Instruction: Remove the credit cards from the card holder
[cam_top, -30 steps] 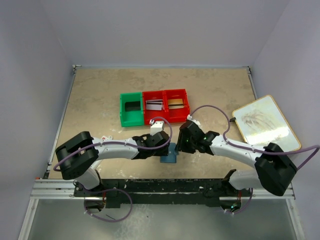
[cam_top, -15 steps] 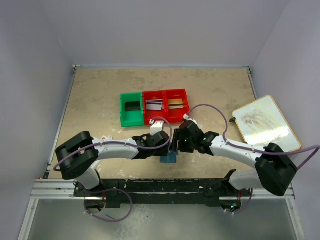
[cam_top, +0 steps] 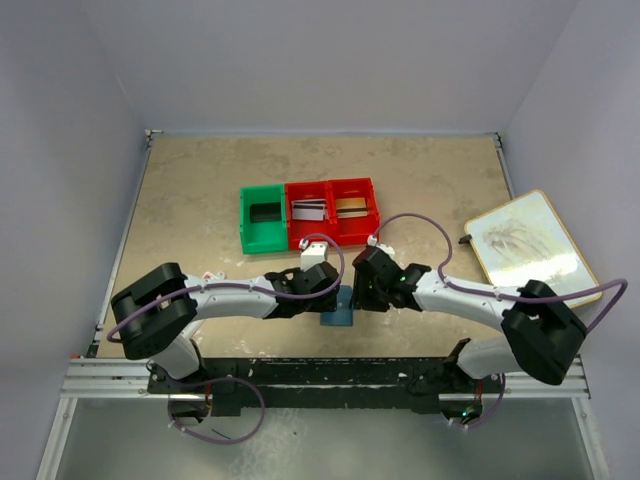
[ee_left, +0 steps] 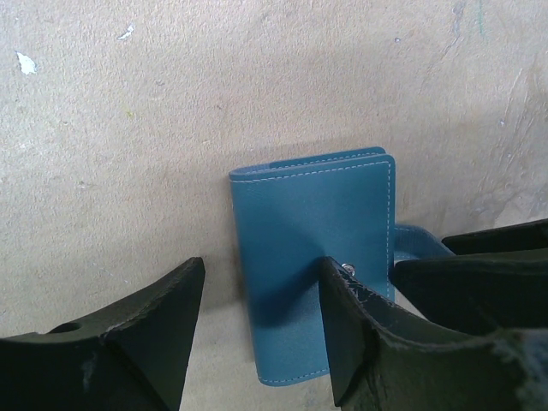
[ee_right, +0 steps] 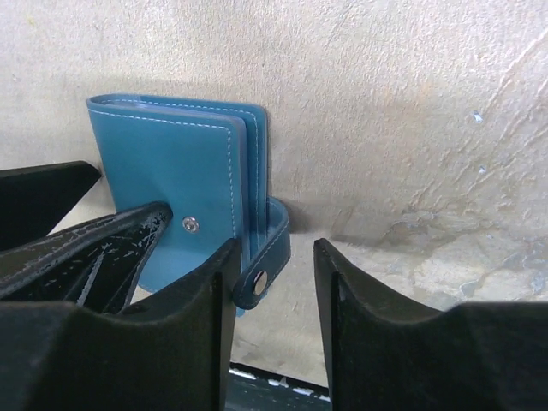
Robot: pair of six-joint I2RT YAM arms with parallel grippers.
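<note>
The left gripper (ee_left: 261, 342) stands spread, one finger pressing the closed card holder (ee_left: 300, 223) beside its snap. The holder lies flat at the top view's lower centre. In the left wrist view its long axis runs top to bottom, with the strap at its right. The right gripper (ee_right: 274, 300) is parted around that strap.

a robot test bench in a lab: plain pale lilac walls (cam_top: 330, 60) box in a beige mottled tabletop (cam_top: 200, 190), with a silver aluminium rail (cam_top: 110, 378) at its near edge and looping purple cables (cam_top: 412, 215).
</note>
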